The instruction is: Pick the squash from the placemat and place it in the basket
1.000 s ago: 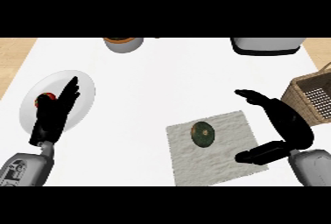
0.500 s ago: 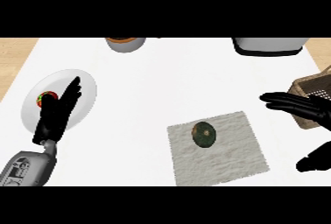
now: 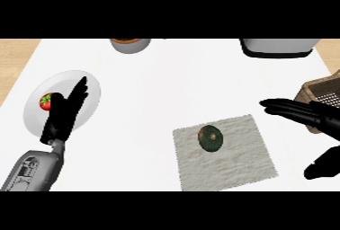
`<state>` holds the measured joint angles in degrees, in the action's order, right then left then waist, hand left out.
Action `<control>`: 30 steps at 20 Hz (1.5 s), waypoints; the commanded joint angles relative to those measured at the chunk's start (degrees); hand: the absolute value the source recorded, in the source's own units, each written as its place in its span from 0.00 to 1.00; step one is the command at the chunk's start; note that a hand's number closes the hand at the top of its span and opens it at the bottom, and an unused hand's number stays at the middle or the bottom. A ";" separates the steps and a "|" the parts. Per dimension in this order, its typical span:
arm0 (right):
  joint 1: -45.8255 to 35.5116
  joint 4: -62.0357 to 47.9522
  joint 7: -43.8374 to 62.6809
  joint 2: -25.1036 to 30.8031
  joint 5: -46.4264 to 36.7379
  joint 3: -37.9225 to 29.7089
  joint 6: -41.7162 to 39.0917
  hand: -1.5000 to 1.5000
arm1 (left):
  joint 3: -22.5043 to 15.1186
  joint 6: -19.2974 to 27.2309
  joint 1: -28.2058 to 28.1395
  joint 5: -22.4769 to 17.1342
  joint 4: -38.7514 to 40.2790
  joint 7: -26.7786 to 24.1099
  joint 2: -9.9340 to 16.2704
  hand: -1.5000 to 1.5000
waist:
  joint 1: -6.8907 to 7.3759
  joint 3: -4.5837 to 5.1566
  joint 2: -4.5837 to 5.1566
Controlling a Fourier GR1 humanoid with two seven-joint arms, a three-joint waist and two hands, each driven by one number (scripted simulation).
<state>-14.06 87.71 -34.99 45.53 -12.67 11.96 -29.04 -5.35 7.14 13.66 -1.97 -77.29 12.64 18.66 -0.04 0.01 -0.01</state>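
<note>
You see the squash (image 3: 210,138), dark green and rounded, lying on the pale placemat (image 3: 225,155), in its upper left part, with nothing touching it. The placemat lies flat on the white table (image 3: 186,85), a little right of the middle and turned slightly askew.

Your right hand (image 3: 312,114) is at the view's right side, well apart from the squash and clear of the placemat's right edge. Its fingers (image 3: 282,107) are stretched out straight toward the left and spread a little, and the thumb (image 3: 324,164) sticks out separately lower down. It holds nothing. Just behind that hand, at the right edge, you can make out the basket (image 3: 324,92), brown and woven, partly cut off by the frame and partly hidden by the hand.

Your left hand (image 3: 65,114) shows at the left, fingers straight and pointing up the view, resting over a white plate (image 3: 83,78); it carries nothing. Its grey forearm (image 3: 32,170) comes in from the lower left corner. On the plate, just left of the hand, sits a small red item with a green top (image 3: 46,101).

At the far edge of the table you see a grey bowl-like vessel (image 3: 130,44) with something orange-brown inside, and to the right a grey and black appliance (image 3: 277,46), both cut off by the top of the view.
</note>
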 commanded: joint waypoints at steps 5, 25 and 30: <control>1.70 -0.16 0.95 -7.75 -4.69 -3.11 1.00 0.00 | 1.74 -1.36 -1.58 1.81 -6.98 5.22 -0.60 0.50 | 0.23 -0.03 -0.04; -3.07 -15.76 -5.00 -23.45 -21.61 -1.52 6.88 0.00 | 4.72 -3.61 -3.49 7.68 0.11 -4.02 -6.63 0.50 | 0.19 -0.02 0.03; -8.12 -20.27 -4.04 -28.09 -23.63 -2.36 6.75 0.00 | 6.61 -5.74 -0.79 7.14 -0.17 -1.10 -6.18 0.50 | 0.27 -0.02 0.06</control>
<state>-17.93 72.23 -38.35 20.13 -34.70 10.49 -22.18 0.91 1.81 12.55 4.50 -78.58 12.68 13.50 0.13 -0.01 0.02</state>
